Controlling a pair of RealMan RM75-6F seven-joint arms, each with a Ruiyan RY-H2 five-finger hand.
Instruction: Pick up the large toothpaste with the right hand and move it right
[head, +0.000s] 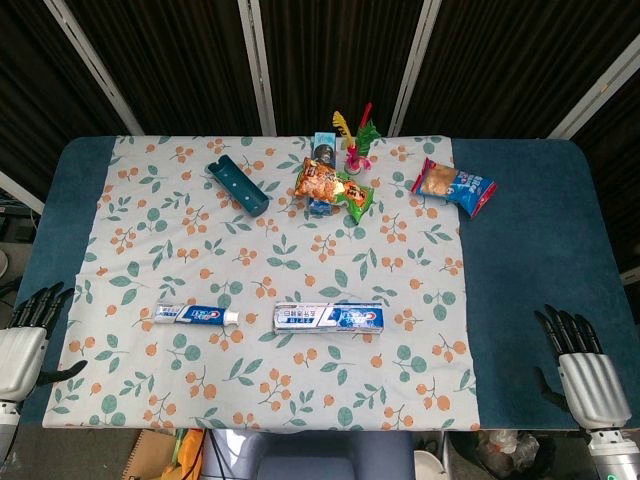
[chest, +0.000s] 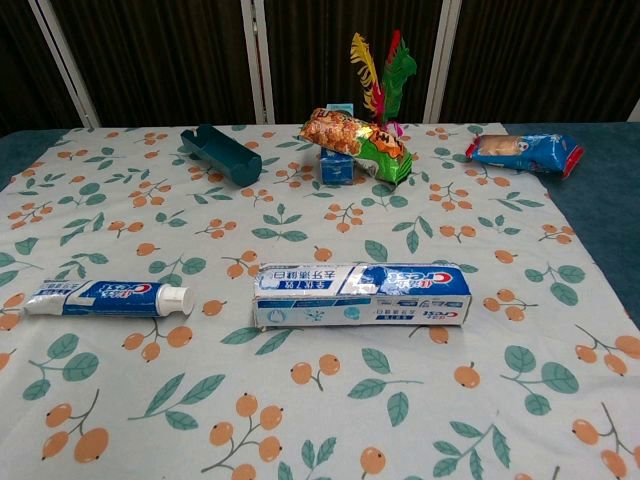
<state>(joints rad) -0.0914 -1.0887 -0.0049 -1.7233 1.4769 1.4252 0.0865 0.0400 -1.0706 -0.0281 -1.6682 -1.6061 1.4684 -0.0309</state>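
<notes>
Both hands sit at the near edge of the tabletop (head: 520, 250), holding nothing; the left hand (head: 25, 335) rests off the near left corner with fingers spread apart, and the right hand (head: 580, 365) off the near right corner, fingers likewise apart; neither touches anything on the cloth (head: 270, 380); the large toothpaste (head: 329, 318), a boxed one, lies flat and lengthwise across the near middle of the cloth, well apart from the right hand; just to its left lies a small tube (head: 195, 315), cap toward the box, not touching it; toward the far edge sit a teal holder (head: 237, 185), a heap of snack packs (head: 333, 185) with a feathered toy (head: 358, 135) upright behind them, and a blue snack bag (head: 455, 186) at the cloth's far right edge.
</notes>
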